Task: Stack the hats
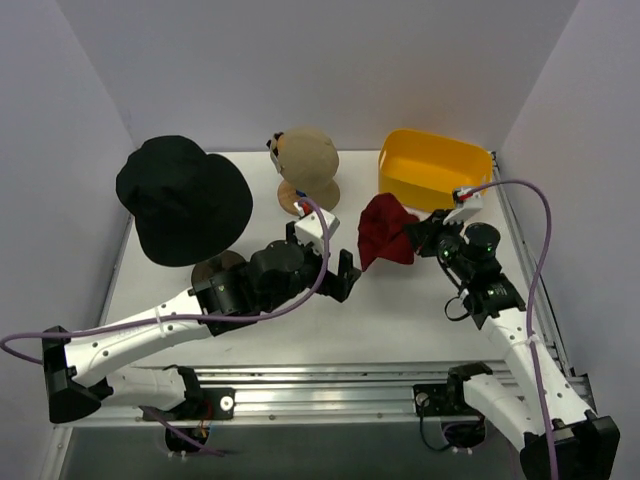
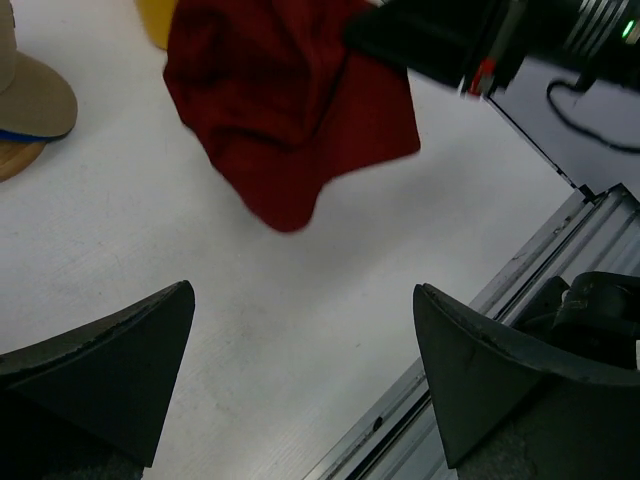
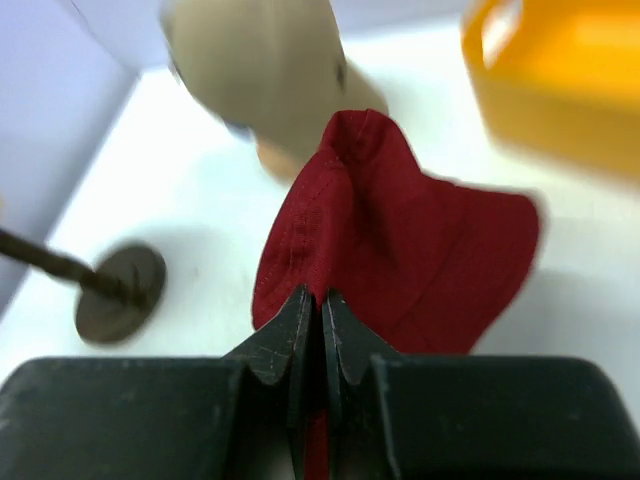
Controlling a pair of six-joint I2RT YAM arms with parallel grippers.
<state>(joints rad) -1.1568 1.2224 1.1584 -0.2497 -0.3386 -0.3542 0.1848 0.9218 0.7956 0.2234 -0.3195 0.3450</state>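
My right gripper is shut on the brim of the dark red bucket hat and holds it above the table; the fabric is pinched between the closed jaws in the right wrist view, with the red hat hanging beyond. My left gripper is open and empty just left of the red hat; it shows wide open in its own view. The tan cap sits at the back centre, with a blue cap's edge under it. The black bucket hat sits high on a stand at the left.
A yellow bin stands at the back right, behind the red hat. The stand's dark round base is under the black hat, beside my left arm. A wooden base lies under the tan cap. A metal rail runs along the near edge.
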